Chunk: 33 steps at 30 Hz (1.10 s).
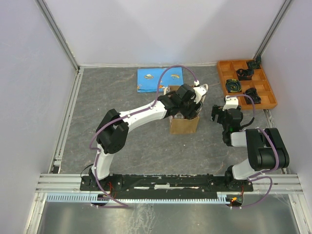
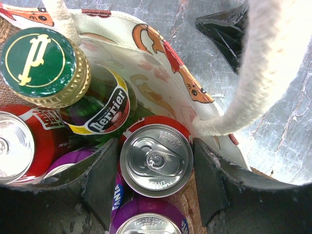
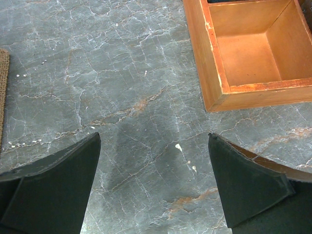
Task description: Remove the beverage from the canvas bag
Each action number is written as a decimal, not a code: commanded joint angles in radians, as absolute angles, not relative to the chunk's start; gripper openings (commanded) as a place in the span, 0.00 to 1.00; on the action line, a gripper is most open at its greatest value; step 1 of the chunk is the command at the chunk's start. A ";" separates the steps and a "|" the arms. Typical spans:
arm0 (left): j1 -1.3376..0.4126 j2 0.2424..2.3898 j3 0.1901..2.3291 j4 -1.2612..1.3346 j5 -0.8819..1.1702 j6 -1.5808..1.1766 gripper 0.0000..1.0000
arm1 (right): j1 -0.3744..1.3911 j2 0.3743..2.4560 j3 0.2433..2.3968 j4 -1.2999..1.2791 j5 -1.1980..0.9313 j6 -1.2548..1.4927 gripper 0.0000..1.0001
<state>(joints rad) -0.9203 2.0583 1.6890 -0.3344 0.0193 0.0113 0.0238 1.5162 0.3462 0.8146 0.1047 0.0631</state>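
Observation:
The tan canvas bag point(image 1: 184, 125) stands mid-table with cream handles point(image 2: 273, 73). In the left wrist view it holds a green Perrier bottle point(image 2: 41, 66), a red can point(image 2: 156, 160) at the centre, another red can point(image 2: 19, 146) at the left and a purple Fanta can point(image 2: 146, 222). My left gripper point(image 1: 187, 109) reaches down into the bag. Its fingers point(image 2: 105, 180) press on both sides of the centre red can, which still sits inside the bag. My right gripper point(image 1: 219, 114) hovers open and empty over the table, right of the bag point(image 3: 2, 87).
An orange compartment tray point(image 1: 246, 83) with several dark parts stands at the back right; its corner shows in the right wrist view point(image 3: 214, 73). A blue printed cloth point(image 1: 158, 79) lies behind the bag.

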 commanded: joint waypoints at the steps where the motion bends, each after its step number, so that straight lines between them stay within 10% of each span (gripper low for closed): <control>1: -0.923 2.134 1.663 -0.457 0.063 -0.004 0.63 | 0.021 1.512 0.371 0.854 0.097 0.058 0.99; 13: -0.923 2.133 1.624 -0.460 0.061 -0.018 0.85 | 0.021 1.511 0.371 0.854 0.097 0.058 0.99; 18: -0.923 2.124 1.622 -0.437 0.067 -0.024 0.69 | 0.021 1.512 0.371 0.854 0.097 0.058 0.99; 28: -0.923 2.032 1.639 -0.407 0.025 -0.010 0.04 | 0.021 1.512 0.370 0.854 0.097 0.058 0.99; 33: -0.925 1.944 1.671 -0.408 -0.006 -0.002 0.03 | 0.021 1.512 0.371 0.855 0.097 0.058 0.99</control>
